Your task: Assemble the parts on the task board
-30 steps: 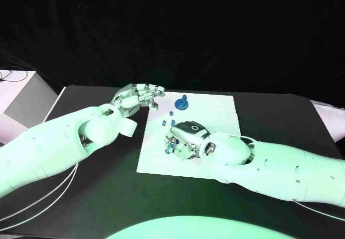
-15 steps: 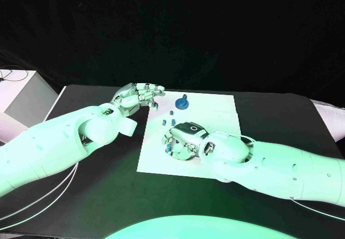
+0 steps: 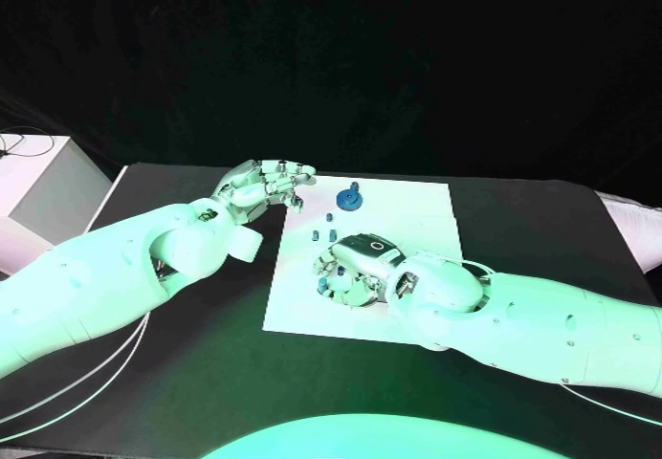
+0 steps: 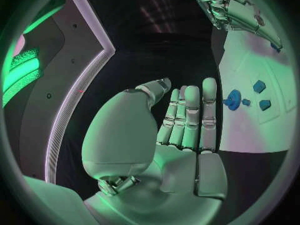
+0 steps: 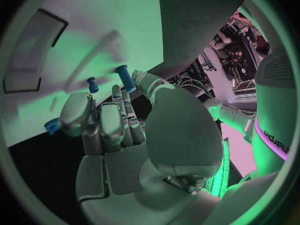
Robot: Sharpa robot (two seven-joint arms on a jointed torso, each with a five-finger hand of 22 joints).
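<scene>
The right hand (image 3: 356, 268) sits nearest, over the middle of the white task board (image 3: 414, 215), knuckles up and fingers bent down toward the plate. A few small blue parts (image 3: 325, 285) lie just at its 9 o'clock side, at the fingertips. In the right wrist view the right hand (image 5: 109, 130) has two fingers curled in and the others stretched toward the board (image 5: 75, 50), with two upright blue pegs (image 5: 125, 78) standing just past the fingertips and another blue piece (image 5: 52, 126) at the far left, away from the thumb. Whether any finger actually pinches a part I cannot tell; the contact is hidden under the hand.

Further out, toward 12 o'clock of that hand, two or three small blue pieces (image 3: 325, 232) lie on the bare plate, apart from both hands. Beyond them, near the board's far edge, stands a larger round blue part (image 3: 350, 199) with a short stem rising from it.

Farthest, at about 11 o'clock, the left hand (image 3: 265, 184) hangs over the black tabletop (image 3: 180, 382) just beside the board's far left corner. It holds nothing: the left wrist view shows its palm (image 4: 181, 135) flat, fingers straight and side by side, thumb apart. In that same view the round blue part (image 4: 234, 99) and two small pieces (image 4: 259, 86) lie on the board beyond the fingertips, not touched.
</scene>
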